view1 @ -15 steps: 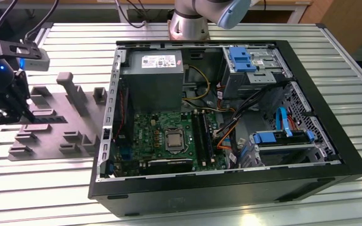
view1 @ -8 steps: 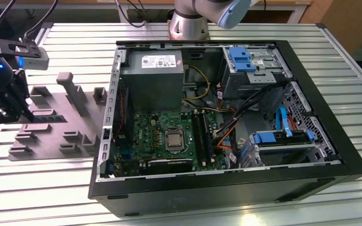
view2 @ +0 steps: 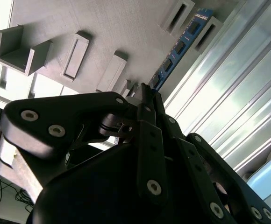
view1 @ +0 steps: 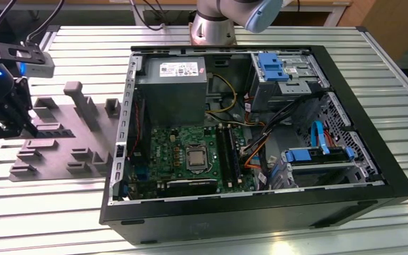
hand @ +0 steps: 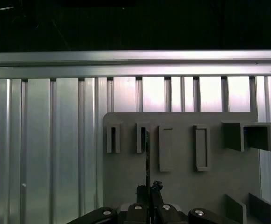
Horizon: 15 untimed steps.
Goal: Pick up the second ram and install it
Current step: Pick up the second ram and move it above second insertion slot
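Observation:
The second ram (view2: 181,45) is a thin blue circuit-board stick standing on edge at the grey holder plate (view2: 103,28), between two of its slot blocks. In the first wrist view the second ram (hand: 147,154) is a thin dark line running up from my fingertips. My gripper (view2: 144,88) has its black fingers pinched together on the stick's near end; the same grip shows in the first wrist view, gripper (hand: 149,189). In the exterior view my gripper (view1: 2,126) hangs over the holder plate (view1: 69,143) at the exterior view's far left, well apart from the motherboard's black slots (view1: 227,154).
An open black computer case (view1: 374,175) lies on the ribbed metal table (view1: 374,111), with a power supply (view1: 172,85), motherboard (view1: 189,154), loose cables and blue drive-bay clips (view1: 271,66). Raised grey blocks (view1: 76,98) stand on the holder plate. The arm's base (view1: 214,24) sits behind the case.

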Each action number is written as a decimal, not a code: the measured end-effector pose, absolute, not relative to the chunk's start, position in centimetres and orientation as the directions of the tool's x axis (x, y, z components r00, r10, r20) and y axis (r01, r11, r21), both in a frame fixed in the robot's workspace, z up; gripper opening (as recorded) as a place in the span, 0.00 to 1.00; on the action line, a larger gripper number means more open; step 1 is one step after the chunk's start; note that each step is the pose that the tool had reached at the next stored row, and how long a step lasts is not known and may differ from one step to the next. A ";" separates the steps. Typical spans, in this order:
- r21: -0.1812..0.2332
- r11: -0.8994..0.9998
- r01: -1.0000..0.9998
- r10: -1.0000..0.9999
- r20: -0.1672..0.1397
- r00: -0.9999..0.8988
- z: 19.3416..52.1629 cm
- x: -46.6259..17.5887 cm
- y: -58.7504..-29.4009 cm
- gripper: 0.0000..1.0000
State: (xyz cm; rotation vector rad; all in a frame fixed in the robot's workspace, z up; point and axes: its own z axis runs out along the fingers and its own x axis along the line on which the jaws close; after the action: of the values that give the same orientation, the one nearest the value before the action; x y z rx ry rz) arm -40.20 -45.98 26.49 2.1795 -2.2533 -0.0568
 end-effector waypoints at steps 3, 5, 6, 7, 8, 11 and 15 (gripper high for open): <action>0.030 0.033 -0.999 -0.999 -0.021 -0.034 26.6 -40.2 -46.0 0.14; 0.030 0.033 -0.999 -0.999 -0.021 -0.034 26.6 -40.2 -46.0 0.14; 0.030 0.033 -0.999 -0.999 -0.021 -0.034 26.7 -40.2 -46.0 0.14; 0.030 0.033 -0.999 -0.999 -0.021 -0.034 26.7 -40.2 -46.0 0.14; 0.030 0.033 -0.999 -0.999 -0.021 -0.034 26.7 -40.2 -46.0 0.14; 0.030 0.033 -0.999 -0.999 -0.021 -0.034 26.8 -40.2 -46.0 0.14; 0.030 0.033 -0.999 -0.999 -0.021 -0.034 26.9 -40.2 -46.0 0.14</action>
State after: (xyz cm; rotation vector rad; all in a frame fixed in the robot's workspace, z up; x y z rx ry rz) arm -40.20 -45.98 26.94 2.1795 -2.2533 -0.0568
